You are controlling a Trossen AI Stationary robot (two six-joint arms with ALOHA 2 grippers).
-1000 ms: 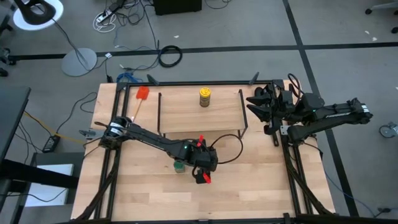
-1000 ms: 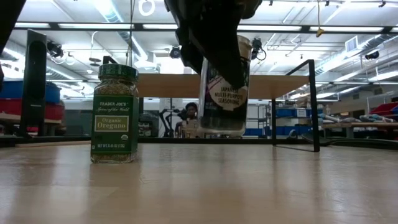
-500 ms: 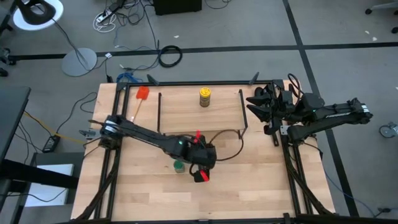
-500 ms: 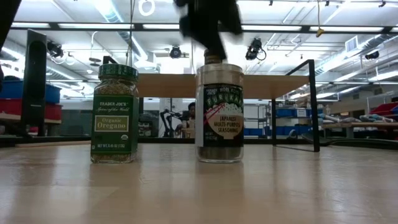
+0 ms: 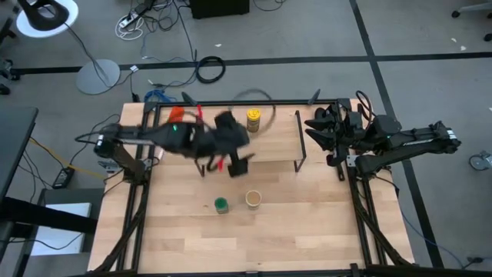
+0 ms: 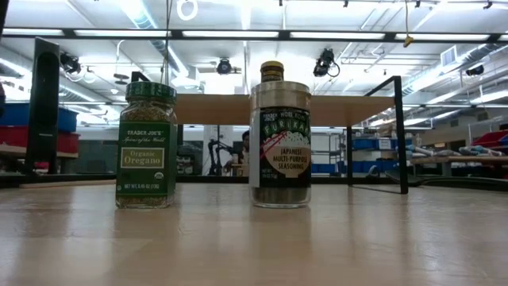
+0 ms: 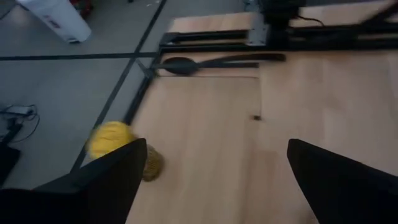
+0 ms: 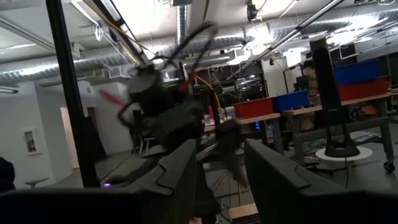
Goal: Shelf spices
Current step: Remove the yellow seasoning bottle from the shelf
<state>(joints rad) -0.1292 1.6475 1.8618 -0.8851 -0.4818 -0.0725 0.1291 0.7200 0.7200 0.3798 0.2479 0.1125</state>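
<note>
The green-lidded jar (image 5: pixel 221 205) (image 6: pixel 145 145) and the tan-lidded jar (image 5: pixel 253 199) (image 6: pixel 280 143) stand upright on their bases on the tabletop, in front of the shelf. The yellow-lidded jar (image 5: pixel 253 119) (image 7: pixel 115 147) stands on the shelf board (image 5: pixel 269 142) (image 6: pixel 341 110). My left gripper (image 5: pixel 231 161) (image 7: pixel 211 180) is open and holds nothing. It hovers, blurred, over the shelf's near edge, near the yellow-lidded jar. My right gripper (image 5: pixel 317 131) (image 8: pixel 221 180) waits open at the table's right edge.
A red-headed spatula (image 5: pixel 175 117) lies left of the shelf, partly under my left arm. A black spoon (image 7: pixel 205 62) lies right of the shelf board. The shelf's black wire legs (image 6: pixel 401 135) stand behind the jars. Bare tabletop (image 5: pixel 307 223) lies near and right of the jars.
My left gripper set the tan-lidded jar down upright to the right of the green-lidded jar and let go. It then rose and swung fast toward the table's far edge, over the shelf. The green and yellow jars stayed put.
</note>
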